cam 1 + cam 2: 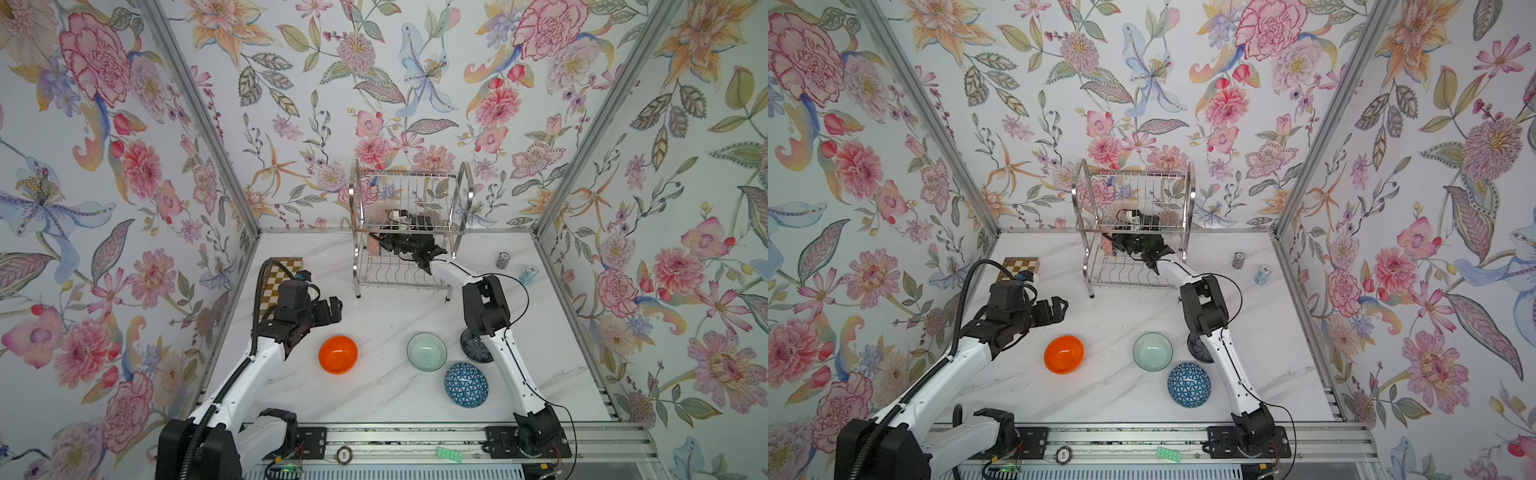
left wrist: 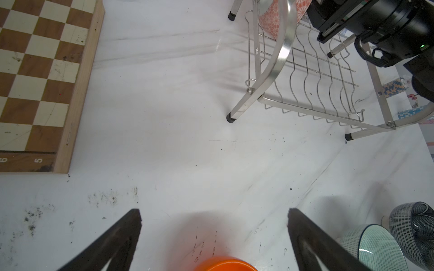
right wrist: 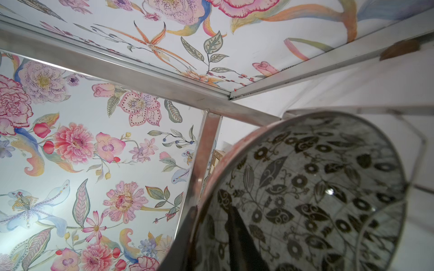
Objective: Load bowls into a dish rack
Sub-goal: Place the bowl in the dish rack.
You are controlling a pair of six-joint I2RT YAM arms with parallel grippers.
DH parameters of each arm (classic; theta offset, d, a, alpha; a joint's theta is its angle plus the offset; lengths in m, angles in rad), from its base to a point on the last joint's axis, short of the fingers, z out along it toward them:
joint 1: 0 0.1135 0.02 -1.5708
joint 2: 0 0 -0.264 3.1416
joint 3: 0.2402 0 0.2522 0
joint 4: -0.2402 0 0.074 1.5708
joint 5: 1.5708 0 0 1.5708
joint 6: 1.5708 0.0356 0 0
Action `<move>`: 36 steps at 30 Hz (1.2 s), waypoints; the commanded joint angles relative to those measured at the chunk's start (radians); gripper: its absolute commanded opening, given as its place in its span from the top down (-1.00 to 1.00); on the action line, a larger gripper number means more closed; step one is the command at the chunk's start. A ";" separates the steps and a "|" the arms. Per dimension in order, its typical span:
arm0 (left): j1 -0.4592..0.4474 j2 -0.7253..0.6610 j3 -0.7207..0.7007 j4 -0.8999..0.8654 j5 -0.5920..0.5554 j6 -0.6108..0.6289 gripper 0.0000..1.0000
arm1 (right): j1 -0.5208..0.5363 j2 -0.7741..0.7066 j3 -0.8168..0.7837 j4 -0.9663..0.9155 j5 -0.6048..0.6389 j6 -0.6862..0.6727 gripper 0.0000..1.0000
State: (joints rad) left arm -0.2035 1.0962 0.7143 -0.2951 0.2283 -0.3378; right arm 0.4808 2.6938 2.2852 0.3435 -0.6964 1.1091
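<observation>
The chrome dish rack point(image 1: 411, 183) point(image 1: 1133, 178) point(image 2: 305, 70) stands at the back of the table. My right gripper point(image 1: 384, 243) point(image 3: 211, 211) reaches into its lower tier. Its fingers straddle the rim of the black-and-white floral bowl point(image 3: 317, 187) point(image 1: 376, 248), which stands on edge at the left end; whether they still press it is unclear. My left gripper point(image 1: 332, 309) point(image 2: 213, 211) hangs open and empty behind the orange bowl point(image 1: 338, 354) point(image 2: 225, 265). The mint bowl point(image 1: 427, 351), the blue triangle bowl point(image 1: 466, 385) and the navy bowl point(image 1: 473, 349), half hidden by the right arm, sit on the table.
A brown-and-cream chessboard point(image 1: 282, 274) point(image 2: 35, 82) lies at the back left beside the left arm. Two small patterned cylinders point(image 1: 503, 260) point(image 1: 528, 275) stand right of the rack. Flowered walls close three sides. A green blister pack point(image 1: 449, 454) lies on the front rail.
</observation>
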 commanded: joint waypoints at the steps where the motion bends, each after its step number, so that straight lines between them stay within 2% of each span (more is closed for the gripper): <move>1: -0.011 0.011 0.025 -0.016 -0.014 0.013 -0.98 | -0.001 -0.004 -0.001 -0.117 0.007 -0.045 0.48; 7: -0.013 0.012 0.024 -0.016 -0.015 0.014 -0.98 | 0.001 -0.012 -0.002 -0.090 0.009 -0.044 0.24; 11: -0.013 0.013 0.025 -0.016 -0.017 0.016 -0.98 | 0.004 -0.022 -0.003 -0.092 0.017 -0.067 0.02; 13: -0.014 0.014 0.027 -0.017 -0.017 0.018 -0.98 | 0.005 -0.030 -0.008 -0.088 0.019 -0.076 -0.17; 18: -0.015 0.010 0.026 -0.017 -0.018 0.020 -0.98 | 0.010 -0.054 -0.043 -0.049 0.029 -0.075 -0.31; 19: -0.014 0.009 0.026 -0.016 -0.017 0.021 -0.98 | 0.011 -0.059 -0.050 -0.036 0.029 -0.072 -0.40; 23: -0.017 0.010 0.025 -0.018 -0.019 0.022 -0.98 | 0.016 -0.088 -0.107 0.037 0.043 -0.055 -0.46; 28: -0.019 0.009 0.027 -0.019 -0.018 0.026 -0.98 | 0.022 -0.121 -0.190 0.162 0.058 -0.019 -0.79; 33: -0.021 0.008 0.028 -0.023 -0.022 0.032 -0.98 | 0.028 -0.132 -0.250 0.292 0.090 0.045 -0.83; 35: -0.024 0.006 0.027 -0.025 -0.026 0.033 -0.98 | 0.031 -0.133 -0.259 0.304 0.104 0.055 -0.97; 36: -0.026 0.005 0.027 -0.026 -0.029 0.033 -0.98 | 0.034 -0.136 -0.267 0.309 0.112 0.055 -0.97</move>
State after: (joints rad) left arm -0.2161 1.1019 0.7143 -0.2958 0.2241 -0.3298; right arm 0.5030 2.6045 2.0373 0.5606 -0.6155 1.1389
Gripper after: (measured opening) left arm 0.989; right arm 0.981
